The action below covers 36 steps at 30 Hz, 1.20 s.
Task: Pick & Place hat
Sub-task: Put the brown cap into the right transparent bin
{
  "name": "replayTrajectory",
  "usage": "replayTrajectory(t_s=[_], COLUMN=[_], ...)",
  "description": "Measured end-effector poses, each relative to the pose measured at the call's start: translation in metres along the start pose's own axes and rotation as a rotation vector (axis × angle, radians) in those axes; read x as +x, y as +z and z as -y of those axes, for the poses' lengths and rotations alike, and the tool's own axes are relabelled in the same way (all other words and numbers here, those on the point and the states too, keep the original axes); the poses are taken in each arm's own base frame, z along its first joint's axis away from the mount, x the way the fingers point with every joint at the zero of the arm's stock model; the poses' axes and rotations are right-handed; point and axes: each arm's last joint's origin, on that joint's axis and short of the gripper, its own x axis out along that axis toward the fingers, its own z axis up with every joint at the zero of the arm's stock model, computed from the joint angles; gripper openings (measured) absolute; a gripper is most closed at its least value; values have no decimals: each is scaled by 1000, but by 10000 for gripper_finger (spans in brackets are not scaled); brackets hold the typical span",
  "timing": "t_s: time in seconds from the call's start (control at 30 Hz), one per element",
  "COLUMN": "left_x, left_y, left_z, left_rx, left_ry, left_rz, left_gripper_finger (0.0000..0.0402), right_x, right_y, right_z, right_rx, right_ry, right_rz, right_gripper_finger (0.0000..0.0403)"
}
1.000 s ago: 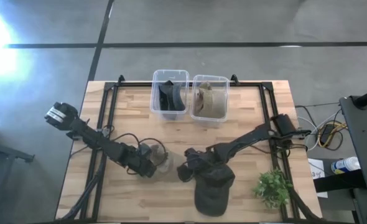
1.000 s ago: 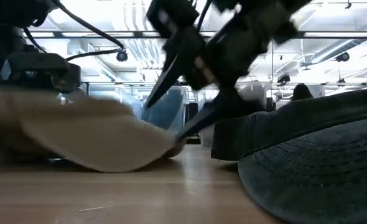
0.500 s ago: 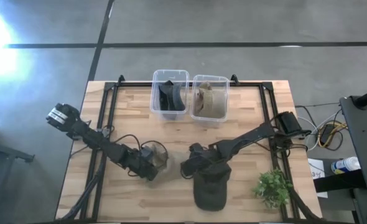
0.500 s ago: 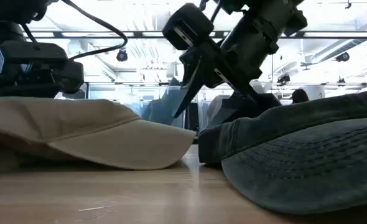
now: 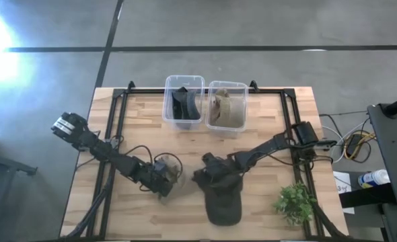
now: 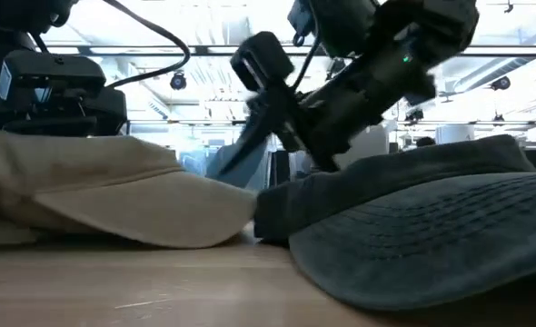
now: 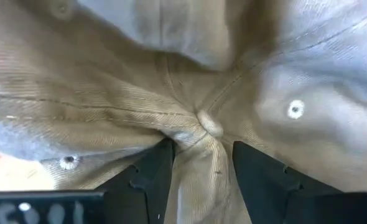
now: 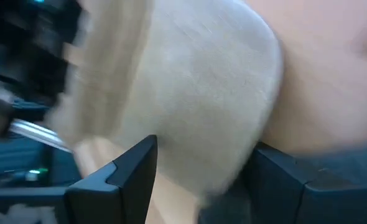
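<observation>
A tan cap [image 5: 173, 169] lies left of centre on the table, its brim [image 6: 159, 213] resting on the wood. My left gripper [image 5: 165, 180] is over its crown and part open. A dark grey cap [image 5: 224, 199] lies right of it, its edge [image 6: 277, 195] almost at the tan brim. My right gripper [image 5: 204, 176] is open at the dark cap's left edge, slanting down over it [image 6: 254, 136]. In the right wrist view [image 8: 199, 180] the tan cap [image 8: 196, 93] fills the space ahead of the fingers. My left gripper has a ridge of the tan cap's crown cloth [image 7: 196, 162] between its two fingers, just below the top button [image 7: 209, 123]. It comes from above, pointing down. The cap sits on the table. My right gripper stands spread at the dark cap's edge; I cannot tell whether it touches.
Two clear bins stand at the table's far side: the left [image 5: 184, 101] holds dark caps, the right [image 5: 227, 106] tan ones. A small green plant [image 5: 295, 203] stands near the right near corner. Black frame rails [image 5: 118, 134] run along the table's sides.
The tan cap, blurred a second ago, has settled flat under my left gripper. The dark cap has slid toward the table's left until its edge nearly meets the tan brim. My right gripper has tipped lower over that edge.
</observation>
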Motion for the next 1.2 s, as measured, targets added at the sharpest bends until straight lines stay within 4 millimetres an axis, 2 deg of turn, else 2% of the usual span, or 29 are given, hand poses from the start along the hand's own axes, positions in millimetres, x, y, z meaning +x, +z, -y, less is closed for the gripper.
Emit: replayTrajectory(t_s=[0.13, 0.33, 0.43, 0.6, 0.67, 0.73, 0.83, 0.93, 1.07, 1.2], left_x=[0, -1, -5, -11, -15, -24, -46, -80, -136, -180], left_y=[0, 2, 7, 18, 22, 27, 34, 42, 49, 49], left_z=[1, 8, 20, 37, 42, 48, 55, 55, 51, 40], left_rx=[-2, -13, -7, 42, 53, 59, 86, 130, 170, 147], left_ry=[-6, -47, -78, -92, -97, -106, -127, -143, -193, -236], left_rz=[-3, 14, 78, 155, 167, 195, 289, 379, 579, 783], left_gripper_finger=[172, 172, 172, 172, 172, 172, 172, 172, 172, 172], right_x=[0, -12, -12, -9, -14, -25, -55, -101, -173, -234], right_y=[8, 13, 13, 15, 17, 19, 23, 33, 43, 47], right_z=[-10, -27, -30, -32, -39, -47, -60, -78, -110, -124], right_rx=[-56, -137, -152, -151, -171, -202, -267, -328, -466, -537], right_ry=[125, 153, 110, 92, 107, 91, 34, -40, -9, -119], right_rz=[39, 4, -27, -39, -34, -29, 16, 156, 467, 834], right_gripper_finger=[219, 208, 169, 68, 28, 18, 15, 15, 14, 14])
